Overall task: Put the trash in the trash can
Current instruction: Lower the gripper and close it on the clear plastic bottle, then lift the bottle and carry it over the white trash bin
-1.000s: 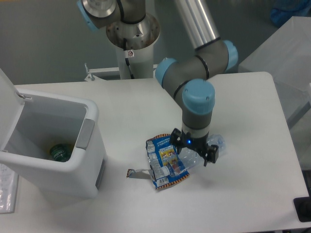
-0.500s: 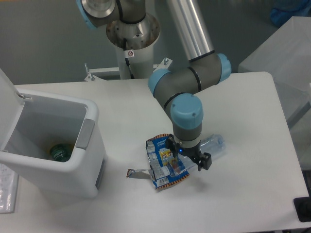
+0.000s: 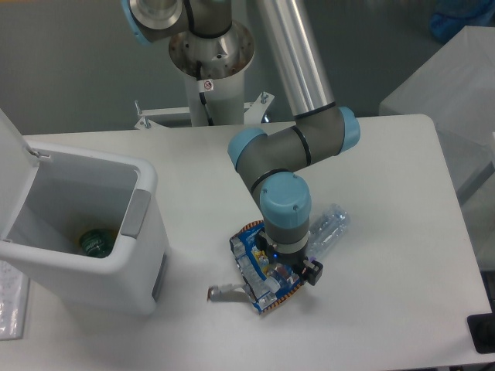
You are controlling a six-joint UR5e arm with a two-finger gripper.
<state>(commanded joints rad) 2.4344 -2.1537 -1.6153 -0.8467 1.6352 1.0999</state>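
The crumpled blue snack wrapper [image 3: 251, 270] lies on the white table, near the front centre. My gripper [image 3: 282, 267] is low over the wrapper's right part and hides much of it; whether its fingers are open or shut on the wrapper does not show. The crushed clear plastic bottle [image 3: 329, 228] runs under the gripper, tilted up to the right. The white trash can [image 3: 143, 239] stands at the left with its lid swung open. A green-labelled item [image 3: 96, 242] lies at its bottom.
A small grey scrap [image 3: 220, 292] lies on the table left of the wrapper. The robot's base column [image 3: 210, 62] stands at the back. A second white table [image 3: 456, 85] is at the far right.
The gripper has moved left and down over the bottle. The wrapper has shifted slightly, and the bottle has been pushed a little up and to the left.
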